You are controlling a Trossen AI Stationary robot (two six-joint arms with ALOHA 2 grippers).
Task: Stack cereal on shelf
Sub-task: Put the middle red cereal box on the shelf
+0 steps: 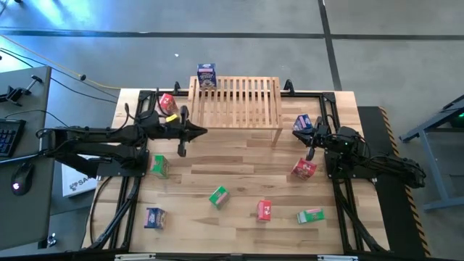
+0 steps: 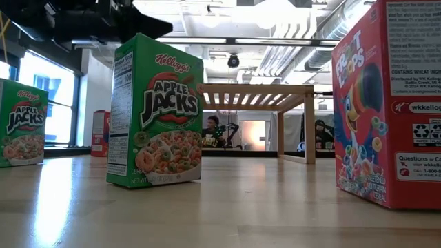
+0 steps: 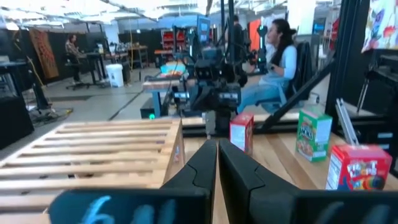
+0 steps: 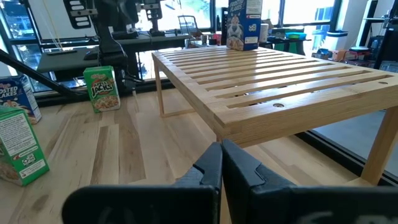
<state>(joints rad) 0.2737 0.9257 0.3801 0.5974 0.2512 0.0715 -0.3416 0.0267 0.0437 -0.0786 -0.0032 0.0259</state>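
High view shows our left gripper [image 1: 199, 131] and right gripper [image 1: 310, 154] both closed, empty — one blue box [image 1: 206, 74] on the shelf [image 1: 239, 101]; next we open and grasp another.

Wood table [image 1: 239, 163]: shelf [image 1: 237, 101], scattered cereal boxes [image 1: 219, 196].

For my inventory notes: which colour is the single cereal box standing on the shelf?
Blue. The cereal box on the shelf shows best in the right wrist view.

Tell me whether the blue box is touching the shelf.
Touching: the right wrist view shows the blue box standing on the shelf slats at a far corner.
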